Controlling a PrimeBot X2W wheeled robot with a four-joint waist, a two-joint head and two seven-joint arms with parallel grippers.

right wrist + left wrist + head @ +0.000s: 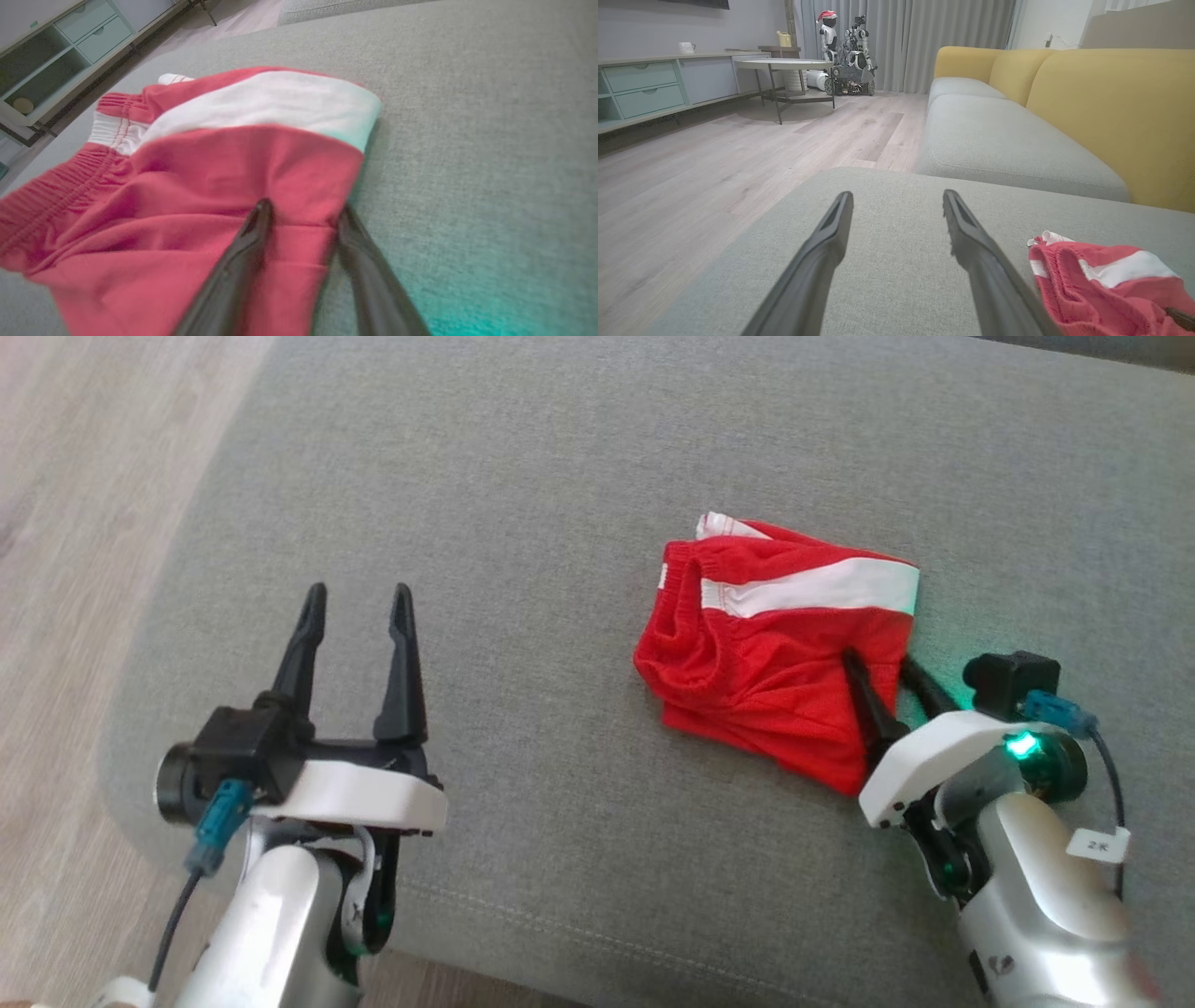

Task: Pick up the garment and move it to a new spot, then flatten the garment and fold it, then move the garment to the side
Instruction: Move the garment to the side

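The garment (775,644) is a pair of red shorts with a white stripe. It lies in a loose fold on the grey sofa cushion (560,476), right of centre. My right gripper (878,663) is at the garment's near right edge: one finger rests on the red cloth and the other sits at the cloth's border. In the right wrist view the jaws of that gripper (303,210) stand apart, with a strip of the garment (224,177) between them. My left gripper (359,602) hovers open and empty over bare cushion, well left of the garment (1101,289).
The cushion's left edge drops to a wooden floor (75,523). The left wrist view shows a yellow sofa backrest (1111,107), a second grey cushion (994,135), a round table (784,65), a low cabinet (644,88) and another robot (847,51) far off.
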